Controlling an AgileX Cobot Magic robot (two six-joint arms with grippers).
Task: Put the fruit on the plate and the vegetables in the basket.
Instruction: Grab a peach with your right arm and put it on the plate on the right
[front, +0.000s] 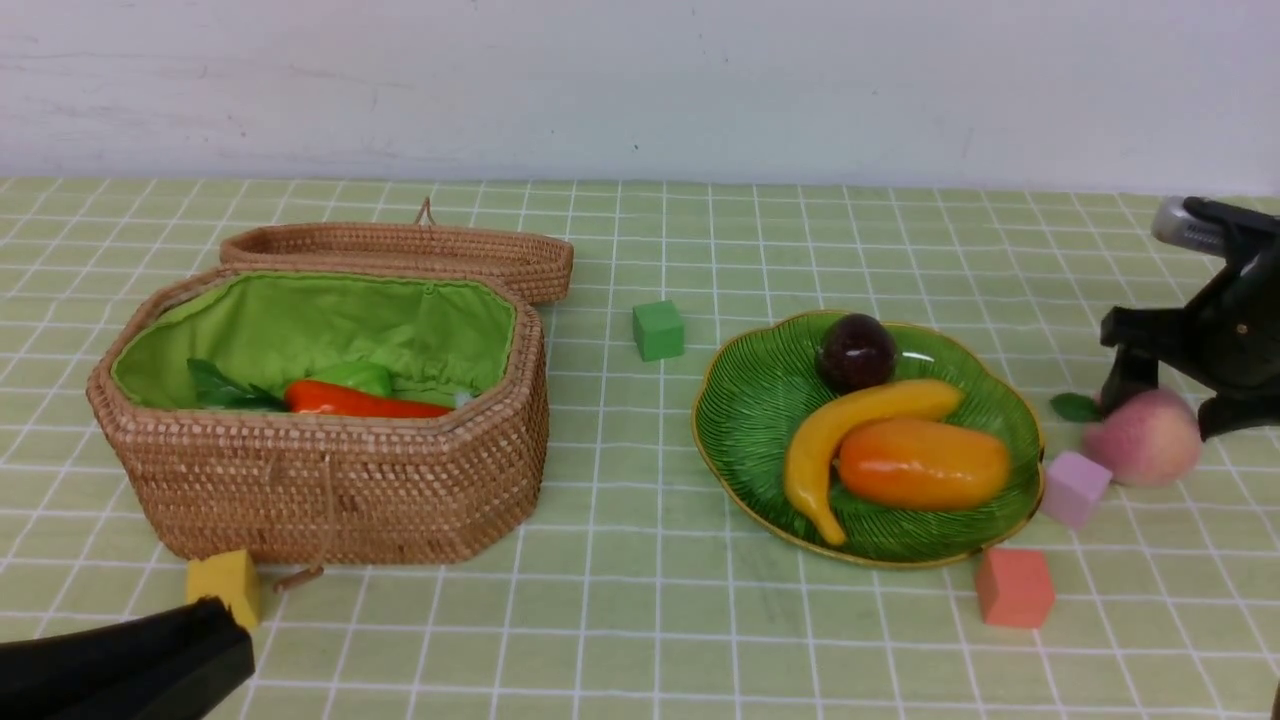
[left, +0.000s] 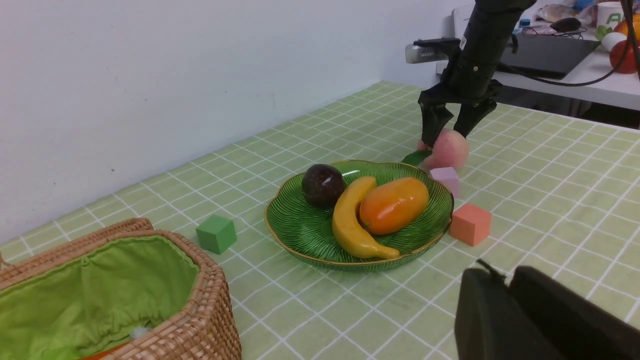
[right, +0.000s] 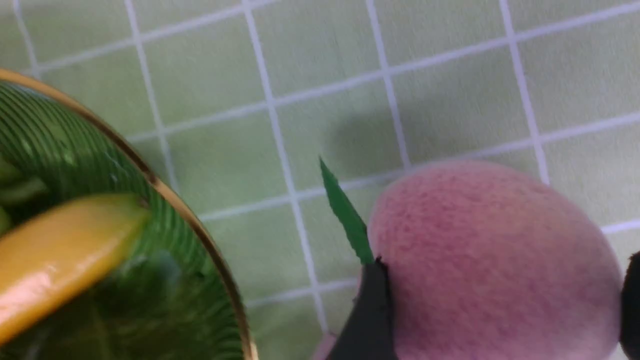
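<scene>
Just beside the ribbed green leaf-shaped plate (front: 745, 420), the right gripper (front: 1160, 400) straddles the fuzzy pink peach (front: 1148, 438), jaws spread wide, not yet clamped; closing off-centre could roll it away.

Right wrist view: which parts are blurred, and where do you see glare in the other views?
Right wrist view: the green ribbed plate and yellow banana smear; the fuzzy pink peach stays sharper. Front view: glare on the orange oval mango. Left wrist view: highlight on the dark purple mangosteen.
</scene>
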